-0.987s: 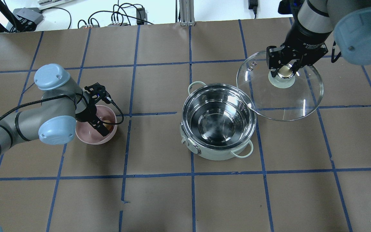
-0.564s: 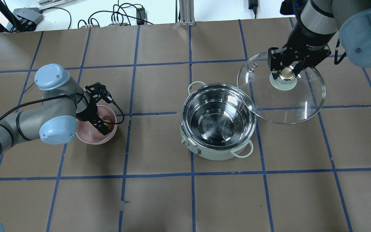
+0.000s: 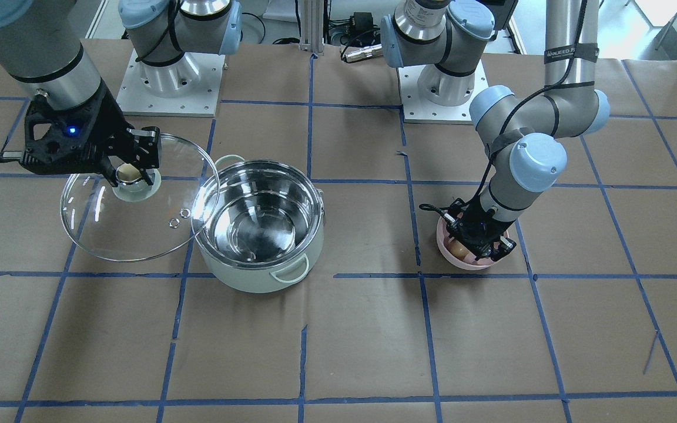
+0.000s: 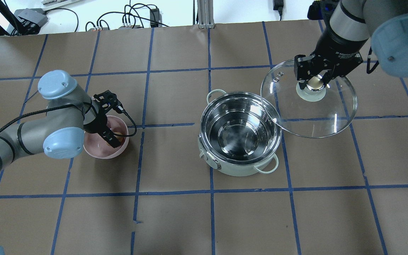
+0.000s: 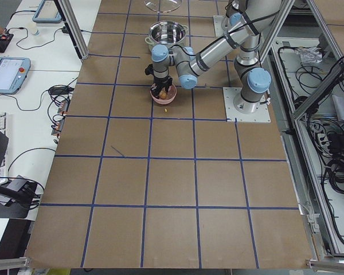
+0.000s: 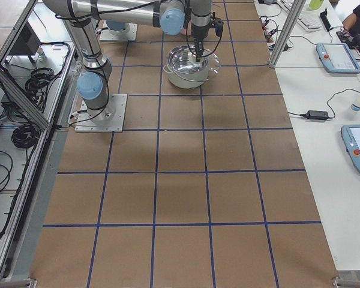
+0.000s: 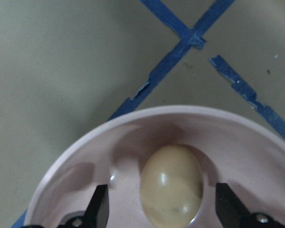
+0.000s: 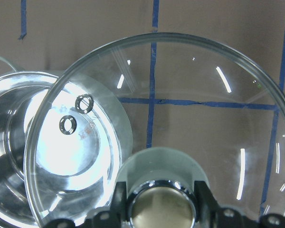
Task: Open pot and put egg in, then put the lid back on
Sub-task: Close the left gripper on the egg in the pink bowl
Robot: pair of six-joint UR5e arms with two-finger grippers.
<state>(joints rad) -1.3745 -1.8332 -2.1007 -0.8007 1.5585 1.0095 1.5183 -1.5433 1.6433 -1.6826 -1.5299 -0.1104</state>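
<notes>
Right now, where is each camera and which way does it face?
Front-facing: across the table, facing the robot; both arms, pot.
Overhead: behind the robot, looking down; both arms.
Exterior left: left table end; left arm near.
Exterior right: right table end; right arm near.
Left wrist: down past open left end effector at the egg.
Right wrist: down onto the lid, right end effector gripping it.
Shared: front-facing and overhead both show the pot.

A robotics lab is showing here: arm bases are sitting bolted to a paper-covered table gridded in blue tape, while cables, teach pendants and aluminium framing are crowding the benches well away from the jaws.
</notes>
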